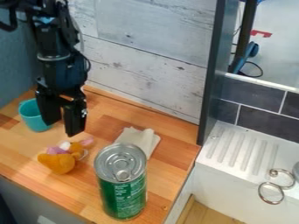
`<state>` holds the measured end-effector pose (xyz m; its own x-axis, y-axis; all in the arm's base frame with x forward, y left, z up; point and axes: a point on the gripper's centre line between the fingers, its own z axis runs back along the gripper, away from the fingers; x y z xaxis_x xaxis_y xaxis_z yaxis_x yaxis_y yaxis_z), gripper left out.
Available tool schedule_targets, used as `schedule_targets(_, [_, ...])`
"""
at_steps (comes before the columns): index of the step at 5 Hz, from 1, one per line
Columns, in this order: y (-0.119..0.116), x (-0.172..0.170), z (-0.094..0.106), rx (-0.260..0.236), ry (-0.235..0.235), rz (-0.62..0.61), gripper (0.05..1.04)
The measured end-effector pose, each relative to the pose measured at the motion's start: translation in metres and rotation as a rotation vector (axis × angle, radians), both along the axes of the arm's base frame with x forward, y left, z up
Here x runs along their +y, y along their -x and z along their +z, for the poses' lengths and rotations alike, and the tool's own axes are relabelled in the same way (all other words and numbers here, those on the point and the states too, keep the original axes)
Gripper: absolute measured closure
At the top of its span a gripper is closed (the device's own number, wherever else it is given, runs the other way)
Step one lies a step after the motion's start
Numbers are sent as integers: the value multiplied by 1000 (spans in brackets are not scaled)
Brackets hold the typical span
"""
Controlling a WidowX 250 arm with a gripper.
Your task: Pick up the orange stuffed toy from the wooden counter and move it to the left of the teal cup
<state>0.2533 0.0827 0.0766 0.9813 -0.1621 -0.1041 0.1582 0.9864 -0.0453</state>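
The black gripper hangs over the left part of the wooden counter, its two fingers apart with nothing between them. Below and near its tips lies an orange plush toy with pink and white parts. Behind the gripper, to the left, stands a teal cup. A green can with a silver lid stands upright at the counter's front, right of the toy. A folded pale cloth lies behind the can.
A whitish plank wall rises behind the wooden counter. At the right, a dark upright panel stands by a white ribbed sink ledge with metal rings on it. Dark tiles line the wall there.
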Motion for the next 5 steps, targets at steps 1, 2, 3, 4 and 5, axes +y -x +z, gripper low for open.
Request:
schedule_targets(1, [3,-4,-29,101,4,-11,83])
schedule_targets(2, [1,-5,-43,125,9,-19,83])
schedule_targets(3, [5,-6,-62,178,22,-7,83])
schedule_targets(4, [6,-3,-71,211,5,21,140])
schedule_targets(5, [5,1,-73,222,-23,47,374])
